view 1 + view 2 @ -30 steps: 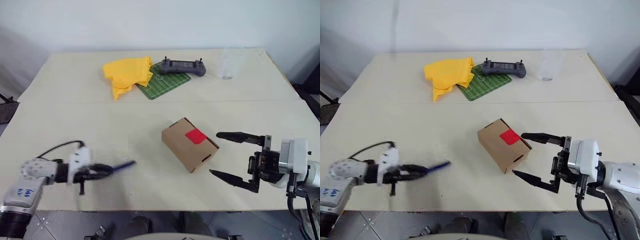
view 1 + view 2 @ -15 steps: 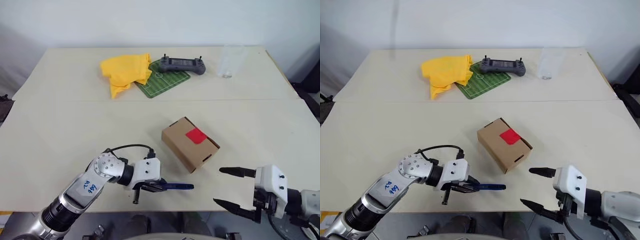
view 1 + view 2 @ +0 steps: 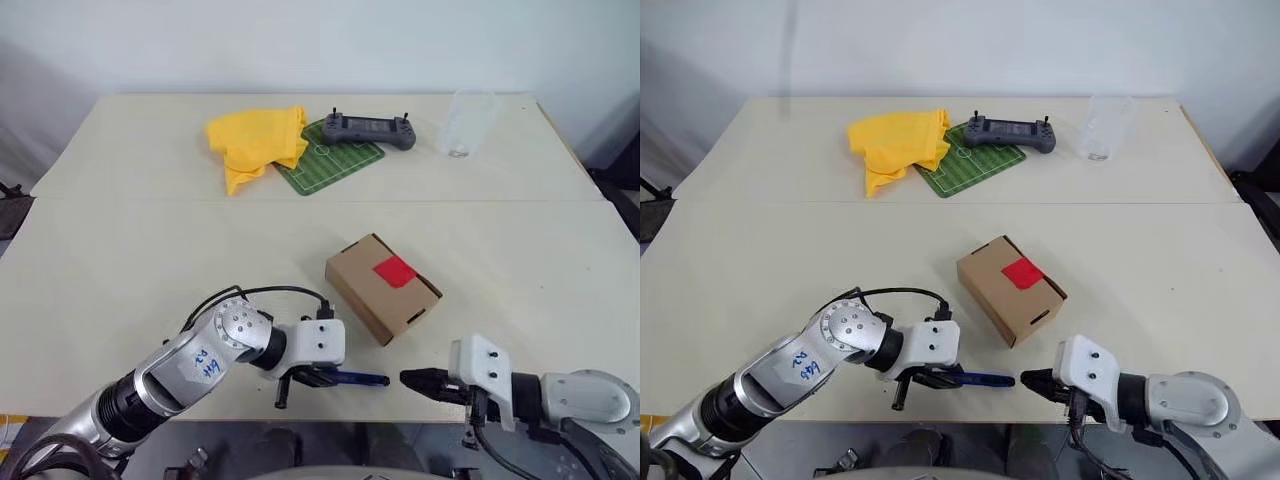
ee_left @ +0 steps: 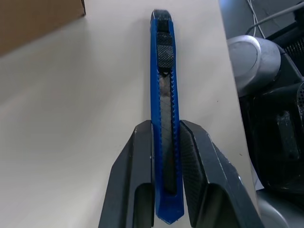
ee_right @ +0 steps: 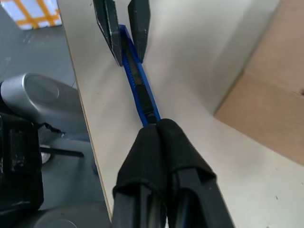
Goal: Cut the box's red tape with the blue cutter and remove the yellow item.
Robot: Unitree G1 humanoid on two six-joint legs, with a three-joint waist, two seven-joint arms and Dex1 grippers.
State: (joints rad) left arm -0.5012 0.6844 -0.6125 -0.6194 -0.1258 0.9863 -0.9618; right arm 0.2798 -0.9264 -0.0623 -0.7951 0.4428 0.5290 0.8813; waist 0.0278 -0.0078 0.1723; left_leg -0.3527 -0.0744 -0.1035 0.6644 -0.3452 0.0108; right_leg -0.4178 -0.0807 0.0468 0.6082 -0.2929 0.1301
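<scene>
The left gripper point(image 3: 318, 376) holds the blue cutter point(image 3: 352, 377) tight by one end, low over the near edge of the table point(image 3: 120, 250). The right gripper point(image 3: 412, 380) has its fingers pressed together right at the cutter's dark far end; it is not pinching the slider, as a small gap is left between them.

This looks like the step of getting the blade ready. Next the cutter must go up to the red tape point(image 3: 393, 270) on the box point(image 3: 381, 300), which sits just behind both grippers.

A yellow cloth point(image 3: 255, 143), a green mat point(image 3: 330, 165), a grey controller point(image 3: 367, 129) and a clear cup point(image 3: 466, 123) sit far back. Nothing blocks the way.
</scene>
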